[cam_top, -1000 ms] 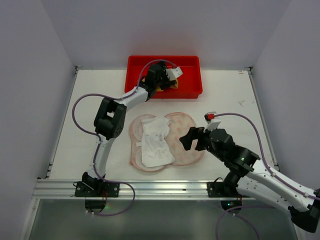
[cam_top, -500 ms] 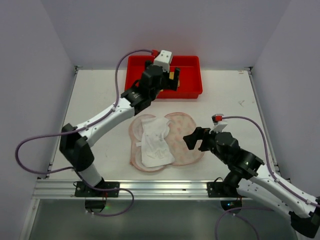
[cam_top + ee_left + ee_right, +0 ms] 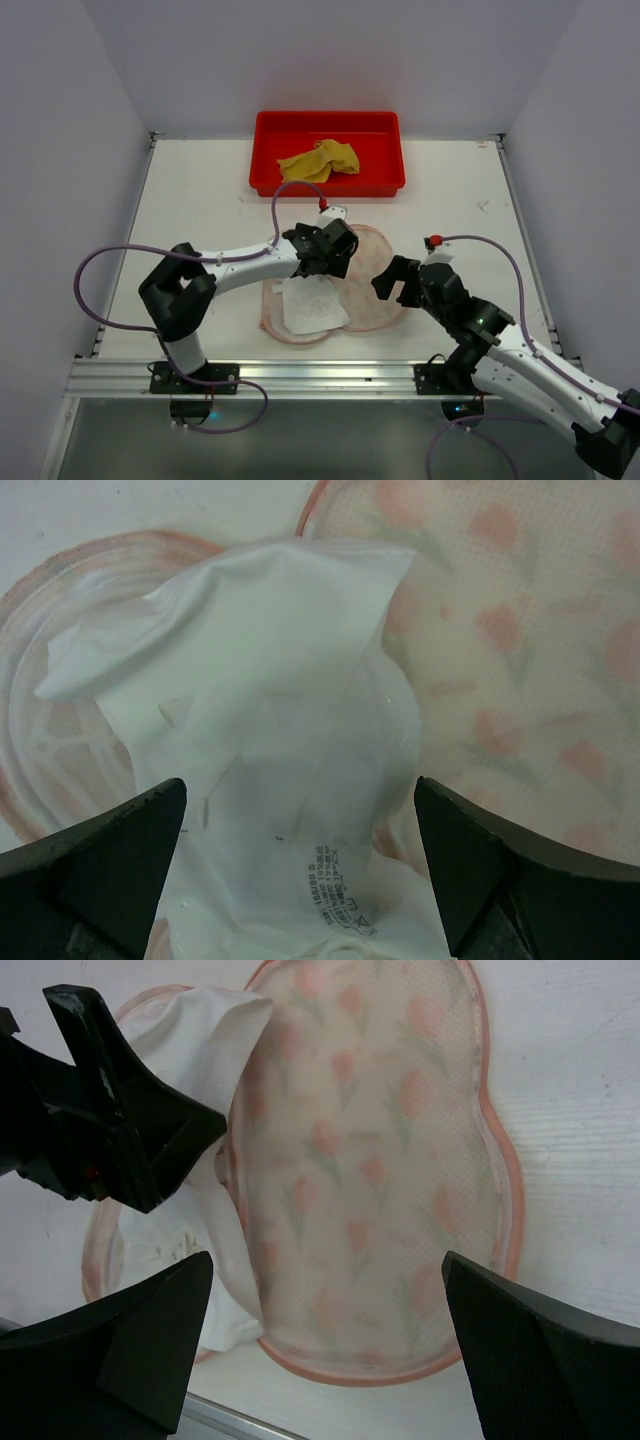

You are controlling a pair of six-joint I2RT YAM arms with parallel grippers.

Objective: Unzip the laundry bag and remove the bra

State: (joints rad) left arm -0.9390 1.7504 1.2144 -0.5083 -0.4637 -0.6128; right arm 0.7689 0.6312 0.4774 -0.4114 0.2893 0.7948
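Note:
The laundry bag point(image 3: 368, 305) lies open and flat at the table's middle. Its printed half also shows in the right wrist view point(image 3: 380, 1160) and the left wrist view point(image 3: 520, 660). A soft white fabric point(image 3: 312, 305) with a printed size label point(image 3: 340, 880) lies on its left lobe. A crumpled mustard-yellow garment point(image 3: 320, 160) lies in the red tray point(image 3: 395, 185); I cannot tell which of the two is the bra. My left gripper point(image 3: 322, 250) point(image 3: 298, 785) is open and empty, just above the white fabric. My right gripper point(image 3: 393, 280) point(image 3: 325, 1260) is open and empty over the bag's right lobe.
The red tray stands at the back of the table. The left arm's purple cable point(image 3: 285, 195) loops over the table between tray and bag. White walls close in both sides. A metal rail point(image 3: 300, 375) runs along the near edge.
My left gripper has left the red tray and come down to the white fabric on the bag. The yellow garment stays in the tray. My right gripper has shifted slightly right.

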